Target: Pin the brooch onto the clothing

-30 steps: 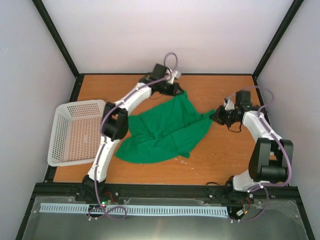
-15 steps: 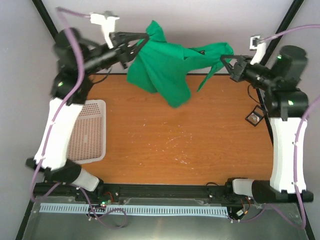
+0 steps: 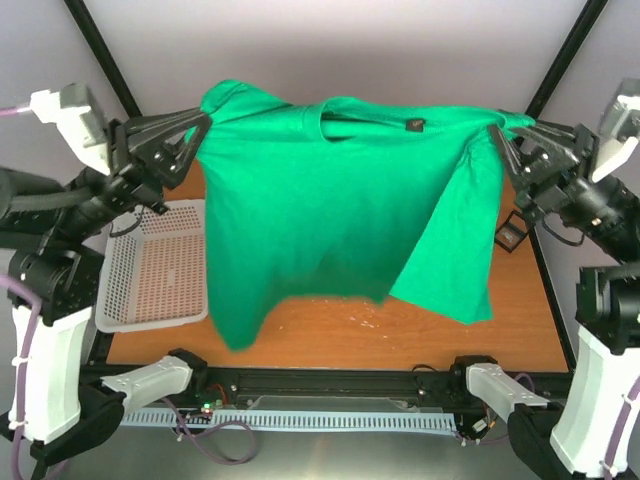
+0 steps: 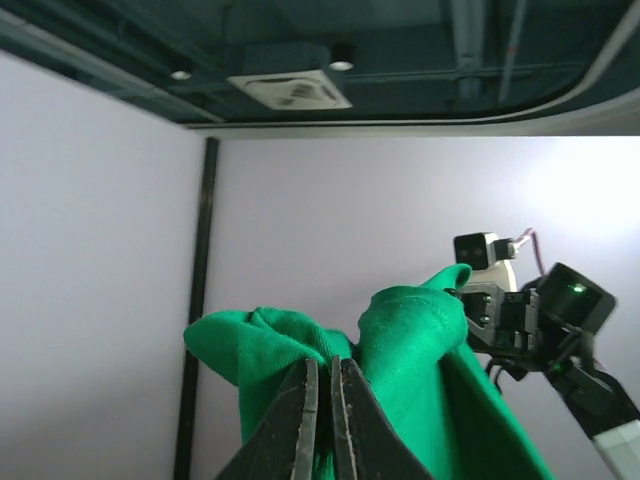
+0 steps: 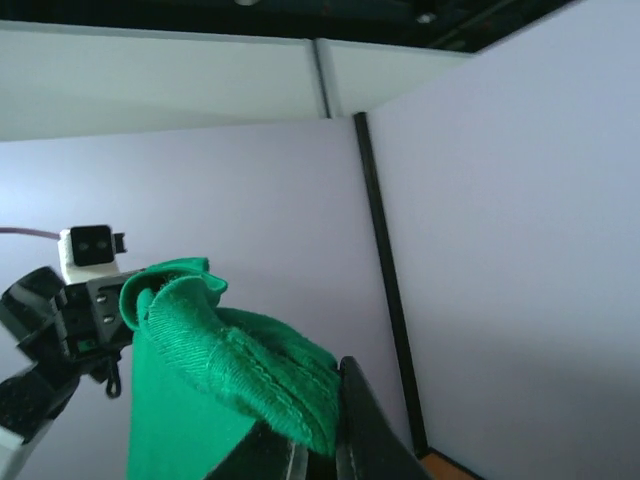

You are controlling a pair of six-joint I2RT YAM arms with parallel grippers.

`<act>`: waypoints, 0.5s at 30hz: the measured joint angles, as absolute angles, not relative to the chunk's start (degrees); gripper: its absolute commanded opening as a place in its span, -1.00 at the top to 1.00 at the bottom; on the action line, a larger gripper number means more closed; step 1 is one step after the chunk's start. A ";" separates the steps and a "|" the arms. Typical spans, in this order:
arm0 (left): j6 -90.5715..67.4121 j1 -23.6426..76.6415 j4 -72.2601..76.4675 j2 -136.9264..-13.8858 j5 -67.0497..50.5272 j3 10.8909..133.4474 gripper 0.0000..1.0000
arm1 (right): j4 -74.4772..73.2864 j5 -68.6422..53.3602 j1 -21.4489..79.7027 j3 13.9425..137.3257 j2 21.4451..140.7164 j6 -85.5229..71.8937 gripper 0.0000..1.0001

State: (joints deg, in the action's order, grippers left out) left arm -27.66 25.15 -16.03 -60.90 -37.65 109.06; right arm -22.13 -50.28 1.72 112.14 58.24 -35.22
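Observation:
The green T-shirt [image 3: 330,200] hangs spread out high above the table, neckline up. My left gripper [image 3: 203,128] is shut on its left shoulder; in the left wrist view [image 4: 324,365] the cloth [image 4: 400,340] bunches over the closed jaws. My right gripper [image 3: 497,135] is shut on the right shoulder; in the right wrist view [image 5: 318,440] the fabric [image 5: 230,360] folds over the jaws. The shirt's lower right part is folded under. The brooch is in view near the neckline.
A white mesh basket [image 3: 150,265] stands at the table's left edge. A small black square box [image 3: 511,235] lies at the right edge, partly behind the shirt. The orange table [image 3: 330,335] shows below the shirt's hem.
Both arms have lifted the shirt off the table, pulled apart and come toward the camera. The shirt went from a crumpled heap to a bunched hang to a stretched-out sheet.

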 measured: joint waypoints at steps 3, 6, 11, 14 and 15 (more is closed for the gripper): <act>-27.11 25.21 -17.02 -62.87 -31.57 107.22 0.98 | -21.23 -46.68 1.89 108.20 59.88 -36.10 0.95; -26.17 25.23 -18.46 -67.42 -22.26 104.31 0.72 | -20.47 -40.58 1.98 101.32 63.29 -35.68 0.95; -24.14 23.14 -19.70 -84.25 -8.12 102.67 0.66 | -16.01 -29.28 1.96 91.15 78.11 -30.22 0.47; -23.44 20.14 -19.90 -96.27 -3.09 101.23 -0.15 | -16.56 -24.58 1.78 92.99 91.72 -25.74 -0.15; -23.24 19.16 -20.27 -99.55 -2.15 101.01 -0.31 | -17.72 -23.38 1.61 95.04 96.82 -23.92 -0.23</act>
